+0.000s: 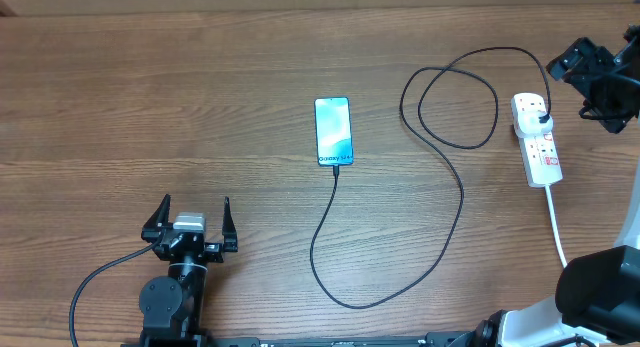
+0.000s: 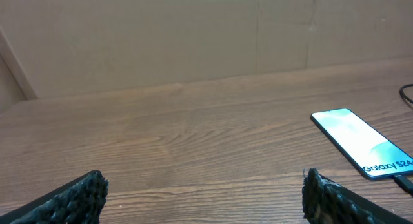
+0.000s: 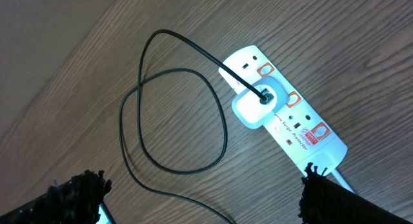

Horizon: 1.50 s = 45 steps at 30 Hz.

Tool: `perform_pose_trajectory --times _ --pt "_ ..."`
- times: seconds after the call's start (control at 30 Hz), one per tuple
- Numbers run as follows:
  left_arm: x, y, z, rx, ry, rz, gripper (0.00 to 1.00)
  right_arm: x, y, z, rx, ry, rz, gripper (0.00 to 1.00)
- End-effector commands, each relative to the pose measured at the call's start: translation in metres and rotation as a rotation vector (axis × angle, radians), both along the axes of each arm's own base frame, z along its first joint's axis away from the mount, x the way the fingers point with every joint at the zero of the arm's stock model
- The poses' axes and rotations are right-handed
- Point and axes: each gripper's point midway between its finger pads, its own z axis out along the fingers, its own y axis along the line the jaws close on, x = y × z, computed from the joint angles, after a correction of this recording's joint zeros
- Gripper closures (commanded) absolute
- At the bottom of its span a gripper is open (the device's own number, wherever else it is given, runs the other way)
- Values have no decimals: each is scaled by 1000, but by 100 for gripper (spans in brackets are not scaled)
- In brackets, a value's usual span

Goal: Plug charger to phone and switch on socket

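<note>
Wooden table [image 1: 150,87], slim light-blue phone [image 1: 333,132]

the left claw [image 1: 196,213] sits low above the near left of the bench [image 1: 250,107], pointing away from its base, its two fingers spread wide and empty. the left arm [image 1: 168,299] stands at the near edge, straight behind it. the right claw [image 1: 585,82] hangs higher at the far right, angled downward, fingers also wide apart and holding nothing. the right arm [image 1: 600,287] comes in from the near right corner. each wrist view shows only dark ribbed fingertips [image 2: 90,188] at its bottom corners.
</note>
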Motion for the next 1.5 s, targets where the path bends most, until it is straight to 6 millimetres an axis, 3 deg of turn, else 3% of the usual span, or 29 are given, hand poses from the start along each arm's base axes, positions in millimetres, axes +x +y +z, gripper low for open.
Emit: perform_pose_trajectory --times 0.0,0.43,0.73,0.87,1.03,1.13,1.47 --pt "0 0 1 -1 -9 -4 0 6 1 7 -10 -34 2 0" --pt "0 0 1 -1 -9 -4 1 11 10 26 -104 -249 21 0" --pt "0 0 1 -1 -9 -4 0 1 41 6 -174 -482 81 0" --pt "0 0 1 -1 -9 -4 1 -6 57 7 -226 -632 101 0" --pt "0 0 1 -1 -9 -4 0 -29 73 19 -303 -840 83 0" --pt "0 0 1 -1 -9 -4 0 -47 72 24 -298 -931 11 0" --pt "0 0 1 -1 -9 -4 0 -99 74 -1 -300 -1009 -58 0"
